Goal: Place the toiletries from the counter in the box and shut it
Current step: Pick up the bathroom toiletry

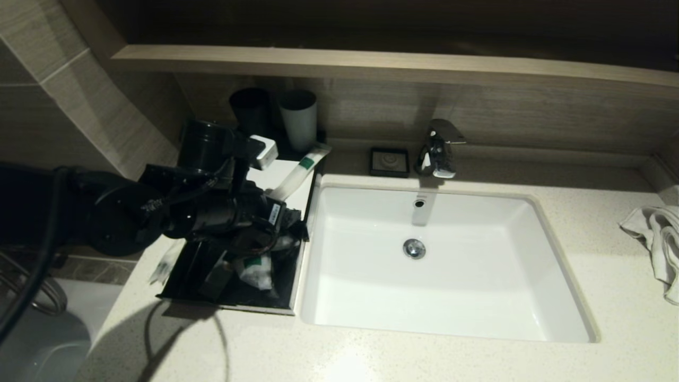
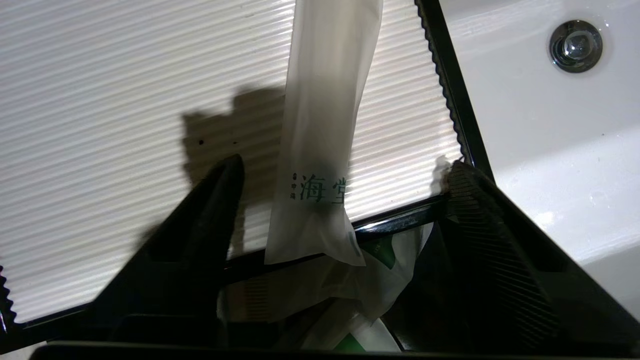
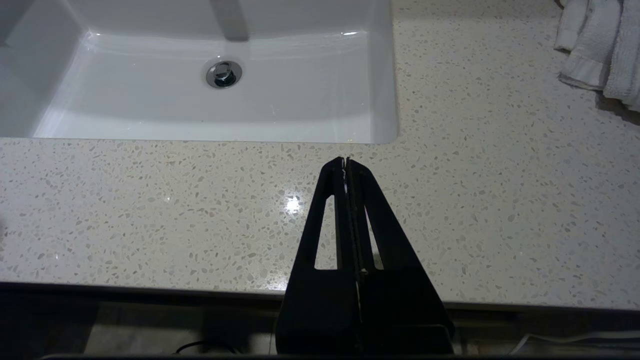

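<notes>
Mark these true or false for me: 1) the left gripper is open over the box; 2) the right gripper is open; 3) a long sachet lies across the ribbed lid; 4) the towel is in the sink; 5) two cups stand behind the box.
1) True: the left gripper is open above the black box.
2) False: the right gripper is shut, parked over the counter.
3) True: the long sachet lies across the ribbed lid.
4) False: the towel lies on the counter beside the sink.
5) True: a black cup and a white cup.
</notes>
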Motion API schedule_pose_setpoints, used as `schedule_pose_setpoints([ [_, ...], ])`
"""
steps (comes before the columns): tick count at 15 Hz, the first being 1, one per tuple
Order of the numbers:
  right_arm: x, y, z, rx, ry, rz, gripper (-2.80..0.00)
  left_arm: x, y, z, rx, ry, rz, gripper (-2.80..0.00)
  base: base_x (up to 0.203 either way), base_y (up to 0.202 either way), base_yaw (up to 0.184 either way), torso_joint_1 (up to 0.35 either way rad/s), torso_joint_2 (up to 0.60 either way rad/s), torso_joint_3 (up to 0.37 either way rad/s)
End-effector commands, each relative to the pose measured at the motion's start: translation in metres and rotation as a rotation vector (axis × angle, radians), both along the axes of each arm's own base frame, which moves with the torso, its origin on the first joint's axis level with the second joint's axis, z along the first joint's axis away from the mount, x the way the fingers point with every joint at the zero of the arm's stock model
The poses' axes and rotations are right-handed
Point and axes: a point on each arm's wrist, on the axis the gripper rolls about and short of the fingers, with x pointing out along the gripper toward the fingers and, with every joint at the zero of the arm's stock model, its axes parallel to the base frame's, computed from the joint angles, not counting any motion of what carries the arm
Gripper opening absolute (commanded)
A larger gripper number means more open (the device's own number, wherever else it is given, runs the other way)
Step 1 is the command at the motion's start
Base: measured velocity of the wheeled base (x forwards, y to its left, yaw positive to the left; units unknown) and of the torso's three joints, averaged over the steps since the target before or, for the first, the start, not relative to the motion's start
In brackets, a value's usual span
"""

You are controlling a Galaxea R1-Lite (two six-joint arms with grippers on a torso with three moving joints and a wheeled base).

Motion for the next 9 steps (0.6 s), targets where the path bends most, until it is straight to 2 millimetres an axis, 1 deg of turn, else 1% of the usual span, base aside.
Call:
schedule_pose_setpoints([
  [1, 0.0, 0.0, 0.0, 0.0, 0.0, 0.0, -2.8, 0.0, 0.0001, 0.0016, -0.002, -0.006, 0.0, -2.8, 0.0, 0.0, 0.0, 0.0, 0.0, 0.0],
  [9, 0.0, 0.0, 0.0, 0.0, 0.0, 0.0, -2.8, -0.0034, 0.0016, 0.0054, -0.008, -0.015, 0.0, -2.8, 0.0, 0.0, 0.0, 0.0, 0.0, 0.0],
])
